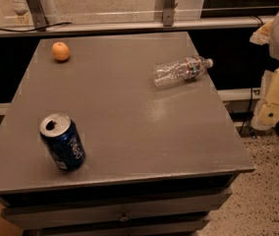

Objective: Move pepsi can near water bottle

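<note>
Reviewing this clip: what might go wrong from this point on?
The water bottle lies on its side close to the table's right edge; a nudge may roll it off.
The pepsi can stands near the front edge, top opened; a poor grasp could tip it off.
The gripper sits beyond the table's right side, so reaching the can may sweep past the bottle.

An orange (60, 51) rests near the far left corner of the grey table (129, 127).
</note>
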`<action>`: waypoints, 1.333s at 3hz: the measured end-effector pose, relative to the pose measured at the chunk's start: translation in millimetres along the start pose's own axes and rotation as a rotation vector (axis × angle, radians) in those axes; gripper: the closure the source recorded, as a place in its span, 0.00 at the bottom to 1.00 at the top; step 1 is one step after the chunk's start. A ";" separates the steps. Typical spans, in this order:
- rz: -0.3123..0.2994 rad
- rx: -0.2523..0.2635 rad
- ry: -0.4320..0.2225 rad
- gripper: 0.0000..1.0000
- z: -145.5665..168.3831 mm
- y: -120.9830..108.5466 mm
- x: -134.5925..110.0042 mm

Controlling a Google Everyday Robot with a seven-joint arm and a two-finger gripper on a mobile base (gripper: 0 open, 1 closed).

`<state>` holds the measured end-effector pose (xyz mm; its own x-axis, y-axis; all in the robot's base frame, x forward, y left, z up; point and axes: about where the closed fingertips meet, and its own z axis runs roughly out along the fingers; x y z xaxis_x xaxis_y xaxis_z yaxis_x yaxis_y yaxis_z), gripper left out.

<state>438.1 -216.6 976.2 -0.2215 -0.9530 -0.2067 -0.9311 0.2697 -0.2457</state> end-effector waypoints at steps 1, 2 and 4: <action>0.000 0.000 0.000 0.00 0.0 0.0 0.0; 0.010 -0.008 -0.039 0.00 -0.8 0.1 -3.7; 0.049 -0.156 -0.333 0.00 35.7 22.8 -70.3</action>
<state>442.8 -138.5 951.4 -0.1841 -0.8357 -0.5175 -0.9604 0.2651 -0.0864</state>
